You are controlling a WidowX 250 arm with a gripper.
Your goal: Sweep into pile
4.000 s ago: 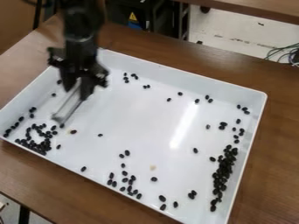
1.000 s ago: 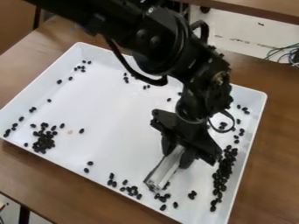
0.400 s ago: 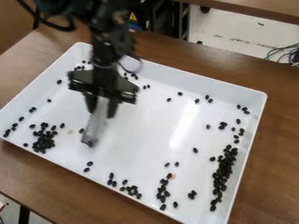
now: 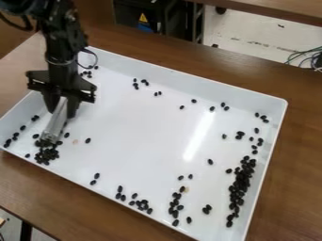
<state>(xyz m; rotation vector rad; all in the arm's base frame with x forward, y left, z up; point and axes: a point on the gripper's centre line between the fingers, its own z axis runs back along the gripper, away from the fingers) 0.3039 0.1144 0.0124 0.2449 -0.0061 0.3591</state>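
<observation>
Fingers: I am pinching a long, pale tool (image 4: pixel 55 124) between my fingers (image 4: pixel 71 106), which are standing partly apart around it.
Left wall: A few black beans (image 4: pixel 15 134) are lying in a loose line beside it.
Near-left pile: Beans are crowding at my tool's slanting lower end; I am not managing to tell whether it is touching them.
Near wall: Small clusters (image 4: pixel 140 203) are sitting along it.
Tray: Its white floor (image 4: pixel 144 136) is carrying scattered beans.
Right wall: The long, dense band (image 4: pixel 239 190) is running beside it.
Table: Brown wood (image 4: pixel 295 164) is showing beyond.
</observation>
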